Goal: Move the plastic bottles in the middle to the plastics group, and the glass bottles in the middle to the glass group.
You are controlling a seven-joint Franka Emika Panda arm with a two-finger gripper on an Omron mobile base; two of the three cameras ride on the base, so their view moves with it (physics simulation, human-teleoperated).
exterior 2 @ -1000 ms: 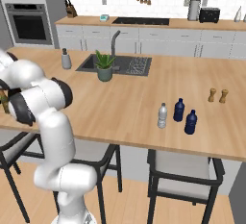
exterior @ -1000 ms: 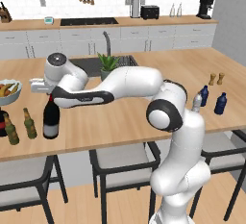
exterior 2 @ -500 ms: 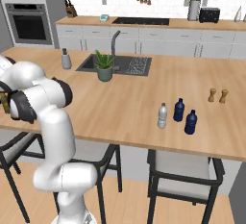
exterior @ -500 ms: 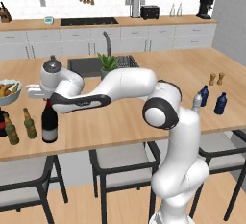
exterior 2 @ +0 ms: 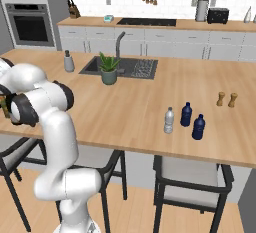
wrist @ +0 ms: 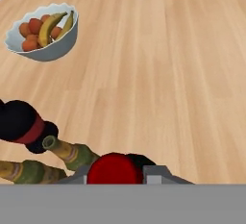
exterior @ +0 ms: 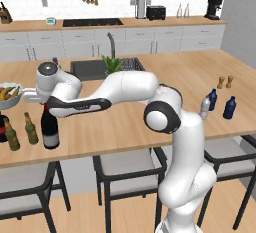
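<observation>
Left base view: arm [exterior: 125, 89] stretched left, claw [exterior: 46, 108] over wine bottle [exterior: 49, 129]

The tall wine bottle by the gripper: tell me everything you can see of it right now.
The wine bottle is near-black and glossy, glass by its look, with a red neck and a pale label low on its body. It stands upright on the wooden counter, at the left end beside two small olive-brown beer bottles. In the hand view its red top sits right at the gripper; whether the fingers still clamp it cannot be told.
</observation>
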